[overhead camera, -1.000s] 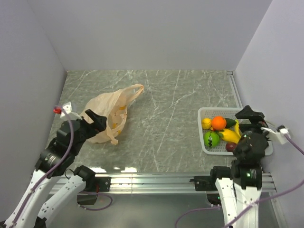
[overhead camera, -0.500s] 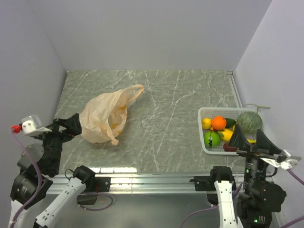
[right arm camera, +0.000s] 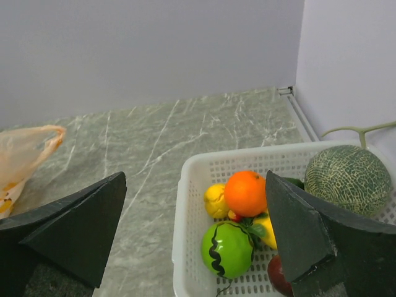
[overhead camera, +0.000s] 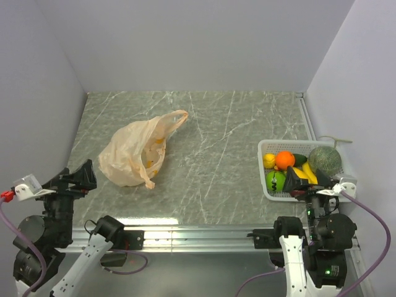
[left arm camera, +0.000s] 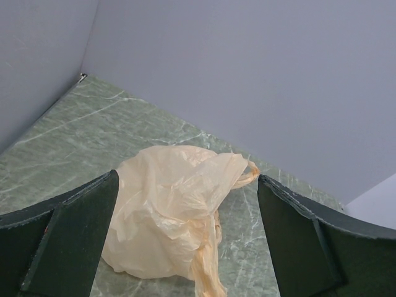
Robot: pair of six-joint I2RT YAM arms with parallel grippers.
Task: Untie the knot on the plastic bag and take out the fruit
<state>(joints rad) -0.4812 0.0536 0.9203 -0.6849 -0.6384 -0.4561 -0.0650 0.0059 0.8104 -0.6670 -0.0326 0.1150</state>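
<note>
While the left gripper and right gripper hang wide open and empty at the near edge of the bench, the plastic bag slumps toward the left edge. The fruit sits in a basket by the right edge. The bag looks light, limp and slippery, probably best pinched at its handle loop.

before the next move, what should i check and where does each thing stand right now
1. Left gripper open, empty: ok.
2. Right gripper open, empty: ok.
3. Bag clear of both grippers: ok.
4. Knot undone: cannot tell; one handle loop lies loose, folds hide the rest.
5. Bag empty: cannot tell; yellow patches show through the plastic.
6. Fruit in the basket, melon included: ok.
</note>
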